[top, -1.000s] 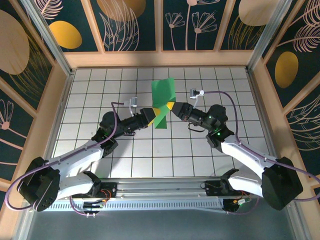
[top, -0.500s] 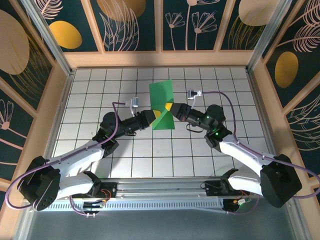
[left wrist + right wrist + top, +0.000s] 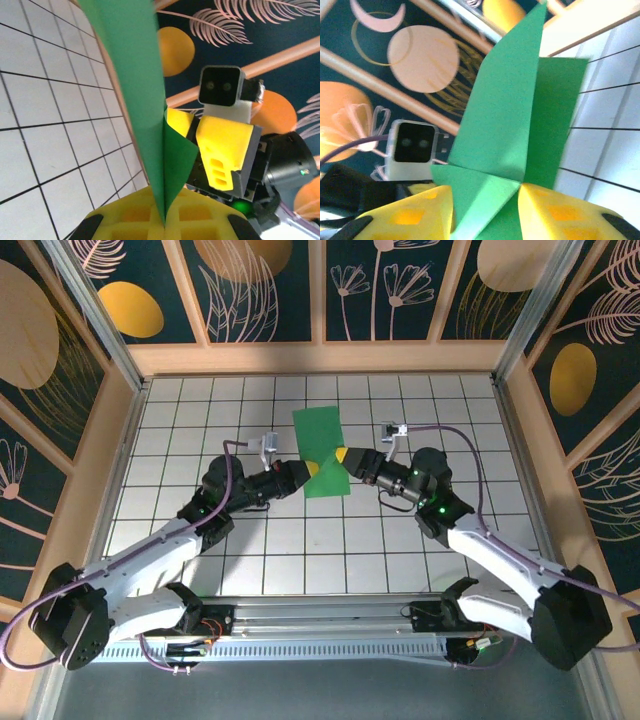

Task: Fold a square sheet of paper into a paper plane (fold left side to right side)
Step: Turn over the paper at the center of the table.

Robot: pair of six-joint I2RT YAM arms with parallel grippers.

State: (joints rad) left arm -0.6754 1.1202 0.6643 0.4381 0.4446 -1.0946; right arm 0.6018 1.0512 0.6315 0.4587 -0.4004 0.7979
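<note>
Partly folded green sheet of paper is held over the middle of the white tiled surface. The left gripper is clamped on the sheet's left edge, with its fingers pressed together on the fold. The right gripper has its fingers apart, with a paper flap lying between them.

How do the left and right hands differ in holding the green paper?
The left hand is shut, pinching the bright green folded paper sheet; the right hand is open, fingers apart around it. The left hand meets its left side, the right hand its right. Both are yellow-tipped.
</note>
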